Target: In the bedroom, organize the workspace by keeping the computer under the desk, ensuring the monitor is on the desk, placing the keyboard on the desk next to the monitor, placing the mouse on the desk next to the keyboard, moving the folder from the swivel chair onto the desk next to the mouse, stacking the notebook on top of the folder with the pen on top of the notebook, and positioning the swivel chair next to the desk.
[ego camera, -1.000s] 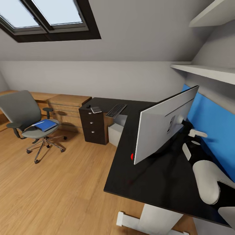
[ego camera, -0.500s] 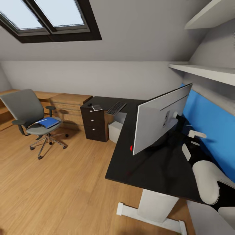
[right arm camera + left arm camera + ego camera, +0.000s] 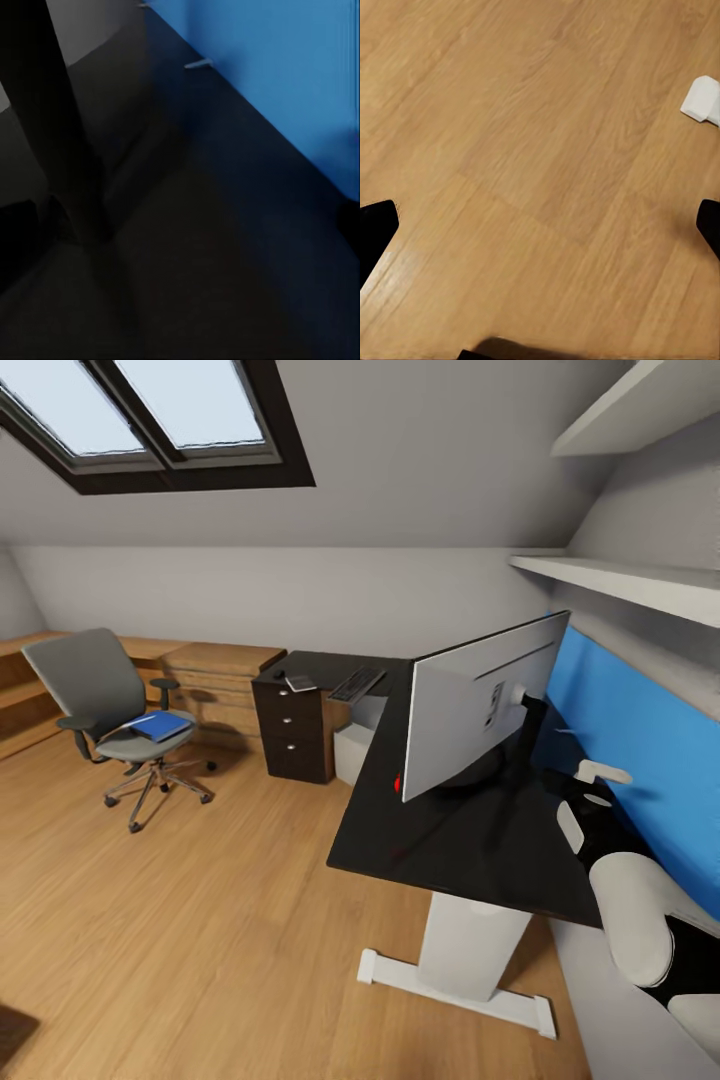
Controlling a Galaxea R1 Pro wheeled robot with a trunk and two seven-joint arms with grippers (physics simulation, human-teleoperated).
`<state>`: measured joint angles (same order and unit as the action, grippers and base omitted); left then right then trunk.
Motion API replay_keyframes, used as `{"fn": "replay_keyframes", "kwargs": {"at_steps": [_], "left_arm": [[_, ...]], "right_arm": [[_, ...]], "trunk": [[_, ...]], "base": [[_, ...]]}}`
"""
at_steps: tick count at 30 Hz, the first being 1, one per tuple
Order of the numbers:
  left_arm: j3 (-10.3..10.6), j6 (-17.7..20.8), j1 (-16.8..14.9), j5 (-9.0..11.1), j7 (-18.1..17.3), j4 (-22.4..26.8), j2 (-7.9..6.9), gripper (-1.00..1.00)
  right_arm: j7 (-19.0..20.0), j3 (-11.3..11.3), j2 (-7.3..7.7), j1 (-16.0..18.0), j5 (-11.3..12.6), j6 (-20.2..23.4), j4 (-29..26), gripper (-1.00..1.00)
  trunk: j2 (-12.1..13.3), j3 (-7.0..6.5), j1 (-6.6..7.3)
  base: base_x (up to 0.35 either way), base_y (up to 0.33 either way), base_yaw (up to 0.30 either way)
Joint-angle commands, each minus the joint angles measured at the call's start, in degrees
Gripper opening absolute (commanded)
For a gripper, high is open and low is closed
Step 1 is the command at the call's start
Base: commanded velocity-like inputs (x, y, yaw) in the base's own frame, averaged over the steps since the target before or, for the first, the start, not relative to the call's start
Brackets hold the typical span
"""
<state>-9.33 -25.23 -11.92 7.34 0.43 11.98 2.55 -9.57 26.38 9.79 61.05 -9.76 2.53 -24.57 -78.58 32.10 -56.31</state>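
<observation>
a bedroom workspace is being viewed from the head camera — the glossy black desk (image 3: 470, 840) is running away along the blue upright panel (image 3: 640, 760), with the monitor (image 3: 480, 700) standing on it, grey back turned toward the camera and its wide axis lying roughly along the near wing of the desk. the keyboard (image 3: 357, 682) is resting on the far wing, its long axis angled toward the corner, with the notebook (image 3: 299, 683) and a small dark lump, likely the mouse (image 3: 281, 676), lying above the drawer unit (image 3: 292, 735). the computer (image 3: 355, 752) is sitting under the desk. well apart on the wooden floor (image 3: 180, 920), the swivel chair (image 3: 115, 710) is carrying the folder (image 3: 160, 726) flat on its seat. the right arm (image 3: 640, 920) is being held over the desk; whether its fingers are spread cannot be told. the left gripper (image 3: 540, 225) is being kept wide apart over bare floor, holding nothing. the folder is judged the likely next target — the chair is best approached squarely and slowly, so the castors are not nudged.
</observation>
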Motion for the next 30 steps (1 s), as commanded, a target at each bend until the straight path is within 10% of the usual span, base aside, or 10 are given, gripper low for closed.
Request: {"fn": "replay_keyframes", "kwargs": {"at_steps": [1,30], "left_arm": [[0.0,-0.2,0.0,0.4,0.0,0.0,0.01,1.0],[0.0,-0.1,0.0,0.4,0.0,0.0,0.0,1.0]], "right_arm": [[0.0,0.3,-0.04,0.0,-0.6,0.3,-0.1,1.0],[0.0,0.3,-0.56,-0.2,-0.5,-0.4,0.4,1.0]], "trunk": [[0.0,0.05,0.03],[0.0,0.05,0.03]], "base": [[-0.226,0.036,0.0],[-0.055,0.06,0.0]]}}
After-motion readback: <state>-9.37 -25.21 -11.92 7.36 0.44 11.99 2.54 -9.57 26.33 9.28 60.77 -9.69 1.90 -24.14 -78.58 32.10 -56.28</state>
